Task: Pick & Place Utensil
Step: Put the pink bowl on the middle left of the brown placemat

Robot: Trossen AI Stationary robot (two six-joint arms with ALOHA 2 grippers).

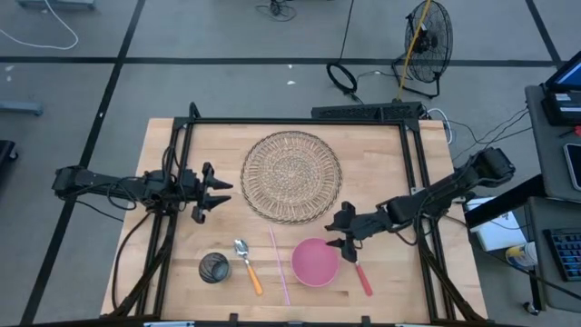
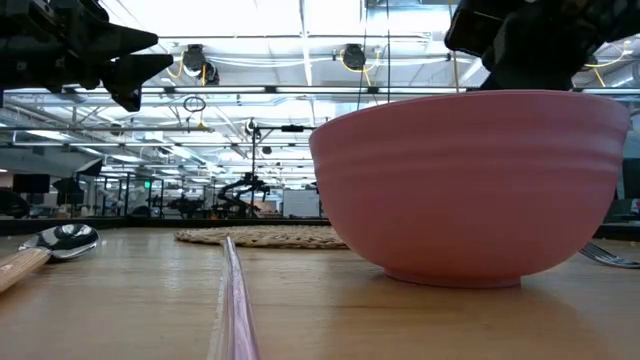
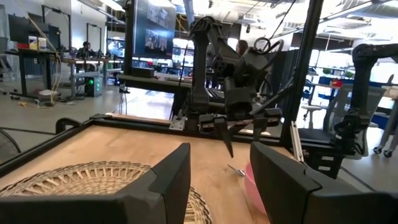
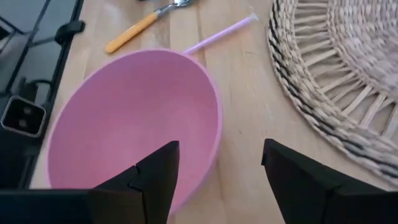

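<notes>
pink bowl (image 1: 315,262) crowding the red-handled fork (image 1: 362,275), woven mat (image 1: 291,174) behind, bare wood between mat and bowl

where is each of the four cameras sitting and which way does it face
High: overhead, straight down on the table; both arms, left gripper, right gripper.
Low: table height, level across past the pink bowl; arm parts overhead.
Left wrist: across the woven mat toward the right arm; own fingers.
Right wrist: down at the bowl; own fingers.
Shared: all show the bowl.
</notes>
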